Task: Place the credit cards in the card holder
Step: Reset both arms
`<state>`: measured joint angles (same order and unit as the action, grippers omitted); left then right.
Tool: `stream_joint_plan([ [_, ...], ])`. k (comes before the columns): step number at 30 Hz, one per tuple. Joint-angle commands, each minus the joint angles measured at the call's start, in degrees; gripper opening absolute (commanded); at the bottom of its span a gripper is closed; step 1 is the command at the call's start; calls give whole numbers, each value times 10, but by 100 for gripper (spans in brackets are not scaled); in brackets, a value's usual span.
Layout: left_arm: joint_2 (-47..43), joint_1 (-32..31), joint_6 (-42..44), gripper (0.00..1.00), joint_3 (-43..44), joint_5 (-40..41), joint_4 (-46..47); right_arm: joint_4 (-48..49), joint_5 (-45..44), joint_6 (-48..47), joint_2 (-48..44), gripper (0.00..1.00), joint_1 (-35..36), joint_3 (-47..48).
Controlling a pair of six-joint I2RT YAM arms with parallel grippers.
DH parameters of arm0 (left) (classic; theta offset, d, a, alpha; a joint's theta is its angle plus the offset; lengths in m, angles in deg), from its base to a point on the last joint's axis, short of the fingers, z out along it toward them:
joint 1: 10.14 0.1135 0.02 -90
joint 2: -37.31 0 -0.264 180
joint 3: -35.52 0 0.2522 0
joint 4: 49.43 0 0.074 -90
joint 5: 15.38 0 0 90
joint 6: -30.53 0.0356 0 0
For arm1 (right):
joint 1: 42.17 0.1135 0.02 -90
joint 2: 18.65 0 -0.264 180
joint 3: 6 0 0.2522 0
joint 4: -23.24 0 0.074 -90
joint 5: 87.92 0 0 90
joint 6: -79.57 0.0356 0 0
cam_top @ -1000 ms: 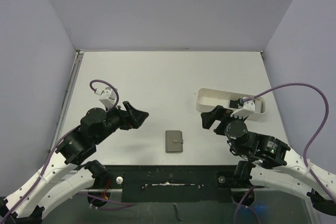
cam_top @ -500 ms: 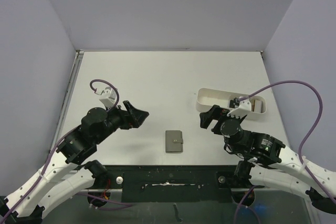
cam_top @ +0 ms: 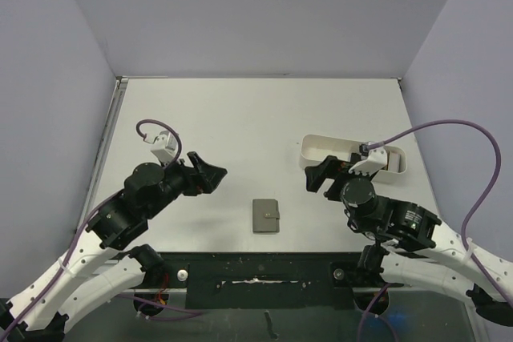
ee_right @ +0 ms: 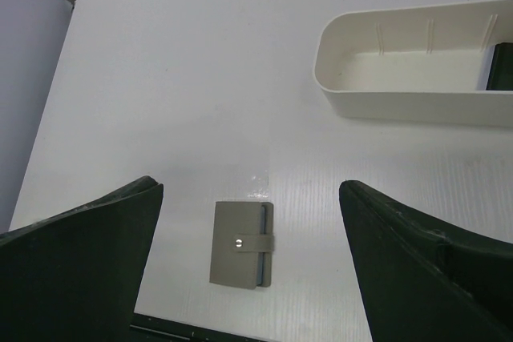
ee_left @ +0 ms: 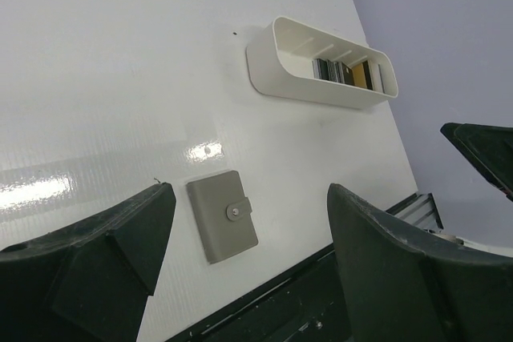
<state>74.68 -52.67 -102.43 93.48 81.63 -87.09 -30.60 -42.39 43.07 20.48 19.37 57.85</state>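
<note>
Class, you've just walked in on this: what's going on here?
Nothing is held yet. The left tool and the right tool hang open and empty over the table. The card holder lies snapped shut between them, near the front edge. The credit cards sit at one end of the white tray.

Both arms are held up, one on each side of the card holder [cam_top: 267, 215]. The left gripper [cam_top: 213, 175] hangs up-left of it, jaws spread wide and angled toward it. The right gripper [cam_top: 315, 180] hangs up-right of it, jaws even wider, and neither is gripping anything.
</note>
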Motion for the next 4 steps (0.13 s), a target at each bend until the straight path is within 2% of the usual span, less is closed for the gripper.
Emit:
stream_joint_plan([
  [1, -2, 3, 3, 75, 20, 12, 19, 41, -12, -16, -8, 97, -2, -13],
  [4, -2, 3, -3, 75, 2, 5, 26, 51, 6, -8, -7, 98, -2, -35],
])
